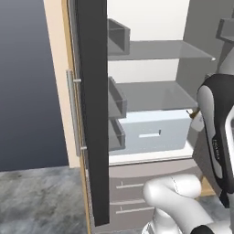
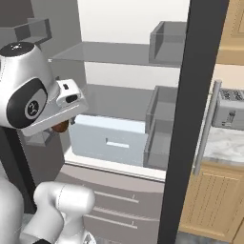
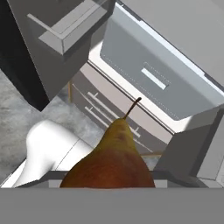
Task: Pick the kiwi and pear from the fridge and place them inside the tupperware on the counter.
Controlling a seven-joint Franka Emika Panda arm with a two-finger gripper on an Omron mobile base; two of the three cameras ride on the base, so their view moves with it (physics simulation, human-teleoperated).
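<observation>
The brown-orange pear (image 3: 111, 162) sits right in front of the hand camera, its thin stem pointing at the fridge drawer (image 3: 162, 74). From the right base view the pear (image 2: 60, 127) hangs under the white hand, and my gripper (image 2: 63, 125) is shut on it in front of the open fridge (image 2: 124, 95), level with the translucent drawer (image 1: 155, 132). The fingers show on both sides of the pear. The kiwi and the tupperware are out of view.
The fridge's dark door (image 1: 91, 109) stands open on the left with grey bins on its inner side; a second dark door (image 2: 193, 119) stands at the right. Beyond it lie the marble counter (image 2: 224, 143) and a silver toaster (image 2: 229, 108). My own arm (image 1: 215, 132) blocks the fridge's right part.
</observation>
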